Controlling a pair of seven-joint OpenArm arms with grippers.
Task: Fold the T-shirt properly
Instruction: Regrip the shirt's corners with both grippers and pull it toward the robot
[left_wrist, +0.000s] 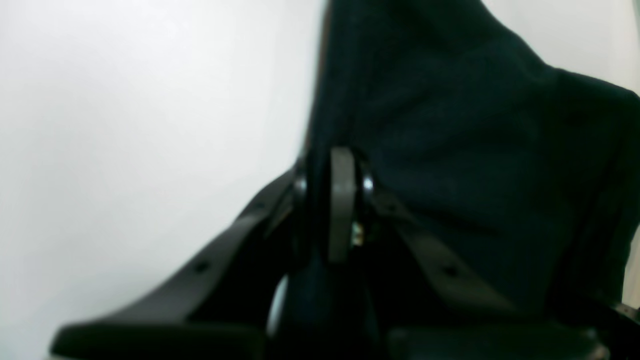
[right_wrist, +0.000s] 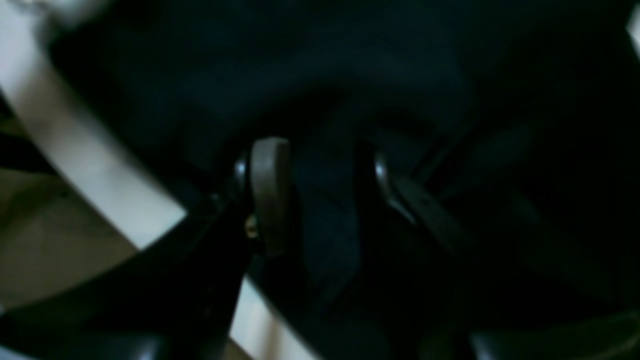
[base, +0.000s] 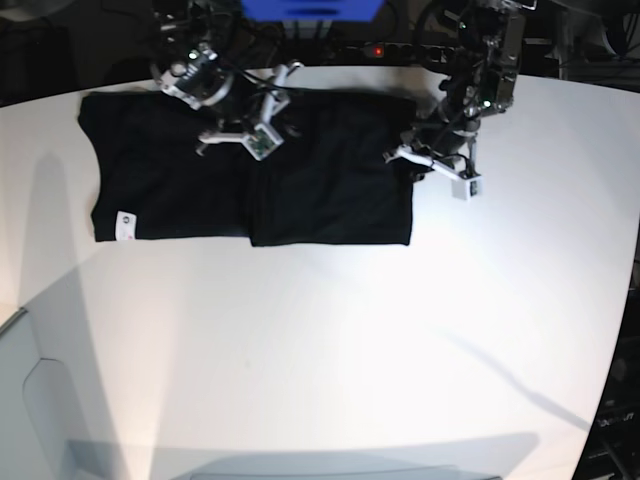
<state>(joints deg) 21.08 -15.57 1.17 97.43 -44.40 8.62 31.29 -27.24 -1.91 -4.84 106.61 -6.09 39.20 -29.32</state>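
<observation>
The black T-shirt (base: 200, 180) lies flat on the white table (base: 330, 340) at the back, with a small white tag (base: 125, 225) at its front left corner. Its right part (base: 330, 180) looks folded over on top. My left gripper (base: 405, 155) is at the shirt's right edge. In the left wrist view it (left_wrist: 335, 170) is shut on black cloth (left_wrist: 450, 150). My right gripper (base: 240, 135) is at the shirt's back middle. In the right wrist view it (right_wrist: 320, 165) is part open above the cloth (right_wrist: 325, 215). The print is hidden.
A blue box (base: 310, 8) and cables stand behind the table's back edge. The table's edge (right_wrist: 75, 125) runs close to my right gripper, with floor (right_wrist: 50, 240) beyond. A grey surface (base: 30, 400) lies at the front left.
</observation>
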